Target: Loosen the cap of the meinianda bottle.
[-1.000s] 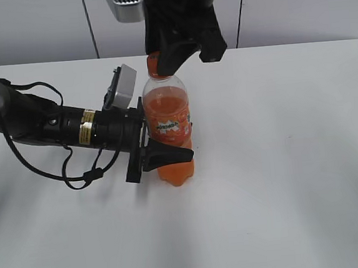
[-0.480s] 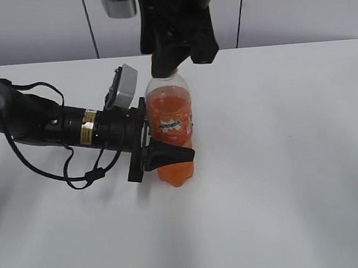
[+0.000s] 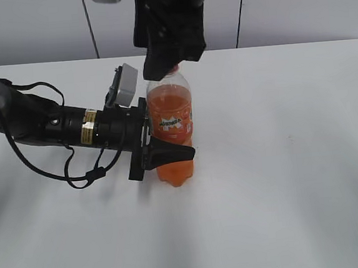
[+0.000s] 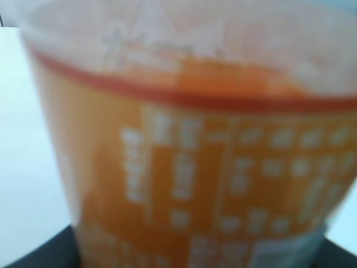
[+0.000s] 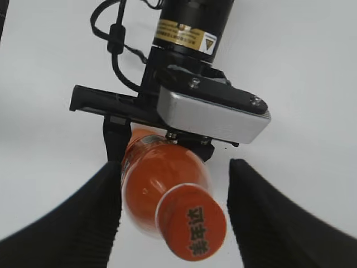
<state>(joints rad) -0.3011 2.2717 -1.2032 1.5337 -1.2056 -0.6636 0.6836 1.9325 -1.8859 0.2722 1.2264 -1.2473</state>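
Observation:
The meinianda bottle [image 3: 171, 125] stands upright on the white table [image 3: 294, 161], full of orange drink. My left gripper [image 3: 163, 153] reaches in from the left and is shut on its body at the label and below. The blurred label fills the left wrist view [image 4: 189, 184]. My right gripper [image 3: 169, 62] hangs over the bottle top and hides the cap in the exterior view. In the right wrist view the orange cap [image 5: 192, 229] with dark print lies between the black fingers [image 5: 92, 218], with a gap on each side. The right gripper [image 5: 175, 167] is open.
The left arm [image 3: 52, 123] lies low across the table's left, with a cable loop [image 3: 82, 174] in front of it. Its grey wrist camera [image 3: 123, 85] sits just left of the bottle's shoulder. Grey wall panels [image 3: 293, 5] stand behind the table.
My right gripper has turned a little over the bottle top; the cap seen a second ago in the exterior view is now covered. The left gripper keeps its hold.

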